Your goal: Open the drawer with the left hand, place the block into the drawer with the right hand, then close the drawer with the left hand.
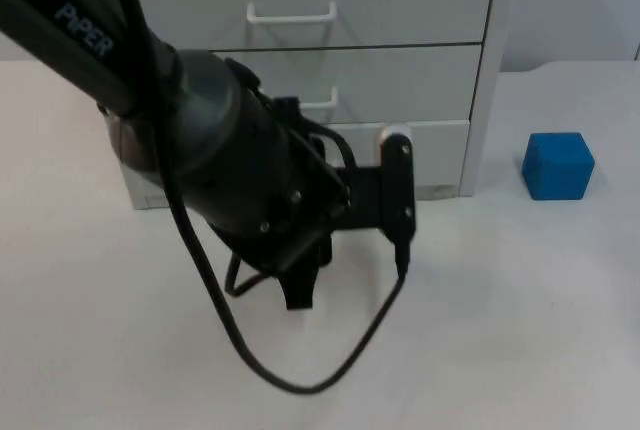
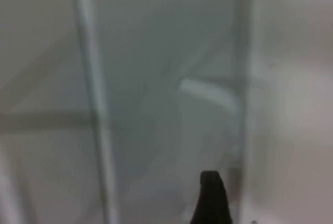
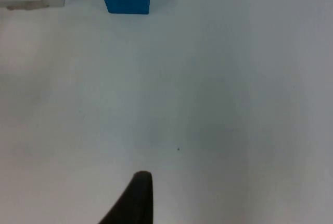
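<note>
Black left arm [image 1: 230, 150] hiding lower drawer [image 1: 400, 140].

A white table top [image 1: 520, 330] spreads out smooth and matte, evenly lit, with only soft shadows lying on it. At its far edge, a pale grey partition wall [image 1: 575, 0] rises plain and flat behind everything. From the right wrist view, the same white surface [image 3: 218, 104] runs on, bare but for a tiny dark speck, the blue block and a corner of the drawer cabinet.

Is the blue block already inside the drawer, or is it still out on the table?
Still out. The blue block sits on the white table, right of the drawer cabinet.
</note>
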You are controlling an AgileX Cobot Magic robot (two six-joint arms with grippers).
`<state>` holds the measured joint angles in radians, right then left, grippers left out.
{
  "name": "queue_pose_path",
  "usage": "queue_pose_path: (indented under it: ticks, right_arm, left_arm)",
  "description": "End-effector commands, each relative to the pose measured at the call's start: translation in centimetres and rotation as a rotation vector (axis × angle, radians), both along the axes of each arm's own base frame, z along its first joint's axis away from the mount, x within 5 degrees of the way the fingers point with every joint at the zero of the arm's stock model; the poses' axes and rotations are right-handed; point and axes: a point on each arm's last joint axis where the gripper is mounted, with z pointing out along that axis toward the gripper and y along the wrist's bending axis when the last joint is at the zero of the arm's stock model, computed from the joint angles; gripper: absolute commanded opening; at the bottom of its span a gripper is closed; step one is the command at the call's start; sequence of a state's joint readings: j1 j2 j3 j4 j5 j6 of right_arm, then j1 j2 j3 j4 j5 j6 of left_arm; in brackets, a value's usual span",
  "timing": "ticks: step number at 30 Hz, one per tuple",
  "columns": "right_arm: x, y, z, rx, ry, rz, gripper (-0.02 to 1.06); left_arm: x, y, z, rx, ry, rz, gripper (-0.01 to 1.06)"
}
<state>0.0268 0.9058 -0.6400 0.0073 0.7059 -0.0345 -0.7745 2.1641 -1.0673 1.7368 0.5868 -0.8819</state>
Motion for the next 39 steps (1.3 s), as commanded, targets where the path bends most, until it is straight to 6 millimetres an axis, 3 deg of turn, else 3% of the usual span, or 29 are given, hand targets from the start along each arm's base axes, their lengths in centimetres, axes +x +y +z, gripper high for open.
queue_pose_path:
  ticks: [1, 8, 12, 15, 16, 19, 21, 22, 25, 30, 35, 38, 39]
  right_arm:
    - [0.2, -0.1, 0.3, 0.0, -0.023, -0.003, 1.05]
    - [0.2, -0.1, 0.4, 0.001, -0.03, -0.003, 1.05]
    - [0.2, -0.1, 0.4, 0.001, -0.03, -0.003, 1.05]
    - [0.2, -0.1, 0.4, 0.001, -0.03, -0.003, 1.05]
    - [0.2, -0.1, 0.4, 0.001, -0.03, -0.003, 1.05]
    - [0.3, -0.1, 0.4, 0.001, -0.032, -0.003, 1.05]
    - [0.3, -0.1, 0.4, 0.001, -0.032, -0.003, 1.05]
    - [0.3, -0.1, 0.4, 0.001, -0.032, -0.003, 1.05]
    - [0.3, -0.1, 0.4, 0.001, -0.032, -0.003, 1.05]
    - [0.3, -0.1, 0.4, 0.001, -0.033, -0.003, 1.05]
    - [0.3, -0.1, 0.4, 0.001, -0.031, -0.003, 1.05]
    - [0.3, -0.1, 0.4, 0.001, -0.031, -0.003, 1.05]
    - [0.3, -0.1, 0.4, 0.001, -0.031, -0.003, 1.05]
  left_arm:
    - [0.8, 0.2, 0.3, -0.035, -0.002, 0.019, 0.58]
    - [1.5, 0.8, 0.2, -0.069, 0.033, 0.019, 0.58]
    - [1.4, 0.6, 0.0, -0.091, 0.063, -0.001, 0.52]
    - [1.2, 0.3, -0.2, -0.106, 0.092, -0.028, 0.33]
    - [1.2, 0.3, -0.2, -0.106, 0.092, -0.028, 0.33]
    - [1.5, 0.8, -0.3, -0.114, 0.104, -0.018, 0.13]
    - [1.5, 0.8, -0.3, -0.115, 0.105, -0.019, 0.1]
    - [1.5, 0.8, -0.3, -0.115, 0.105, -0.019, -0.01]
    - [1.5, 0.9, -0.3, -0.106, 0.095, -0.01, 0.0]
    - [-0.2, -0.7, 0.0, -0.062, 0.105, -0.029, 0.0]
    - [-3.2, -2.9, 0.0, 0.002, 0.173, -0.06, 0.0]
    - [-6.0, -4.3, -0.5, 0.069, 0.259, -0.092, 0.0]
    - [-6.0, -4.3, -0.5, 0.069, 0.259, -0.092, 0.0]
